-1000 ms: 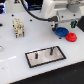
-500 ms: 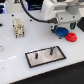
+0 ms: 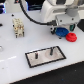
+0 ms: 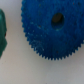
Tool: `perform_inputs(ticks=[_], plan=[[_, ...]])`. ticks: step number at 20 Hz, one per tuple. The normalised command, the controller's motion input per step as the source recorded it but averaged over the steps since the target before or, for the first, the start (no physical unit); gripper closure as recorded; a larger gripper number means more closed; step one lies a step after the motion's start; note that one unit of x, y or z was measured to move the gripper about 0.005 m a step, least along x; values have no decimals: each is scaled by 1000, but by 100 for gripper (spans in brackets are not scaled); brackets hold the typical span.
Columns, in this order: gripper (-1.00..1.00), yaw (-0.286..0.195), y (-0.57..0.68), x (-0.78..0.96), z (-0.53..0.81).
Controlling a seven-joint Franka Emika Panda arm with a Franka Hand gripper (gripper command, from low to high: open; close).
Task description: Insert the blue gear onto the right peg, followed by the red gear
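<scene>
The blue gear (image 3: 60, 33) lies flat on the white table at the exterior view's right. It fills the wrist view (image 4: 50, 32), where its dark centre hole shows. The smaller red gear (image 3: 71, 37) lies just to its right, touching or nearly so. My gripper (image 3: 61, 25) hangs right above the blue gear with its dark fingers apart and nothing between them. One finger's green pad shows at the left edge of the wrist view. The grey plate with black border (image 3: 46, 61) lies nearer the front. Its right peg (image 3: 50, 50) and the left peg (image 3: 37, 55) stand bare.
A white and tan block-like object (image 3: 19, 28) stands at the exterior view's left. The finger's green pad (image 4: 2, 32) shows at the edge of the wrist view beside the blue gear. The table's front edge runs just below the plate.
My gripper has come down slightly over the blue gear. The gears and the plate have not moved.
</scene>
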Motion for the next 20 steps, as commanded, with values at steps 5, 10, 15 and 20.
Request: perform_inputs(ticks=[5, 10, 15, 20], plan=[[100, 0, -36, -150, -112], [100, 0, -39, -140, -41], [100, 0, -4, -3, 88], [100, 0, -17, 80, 309]])
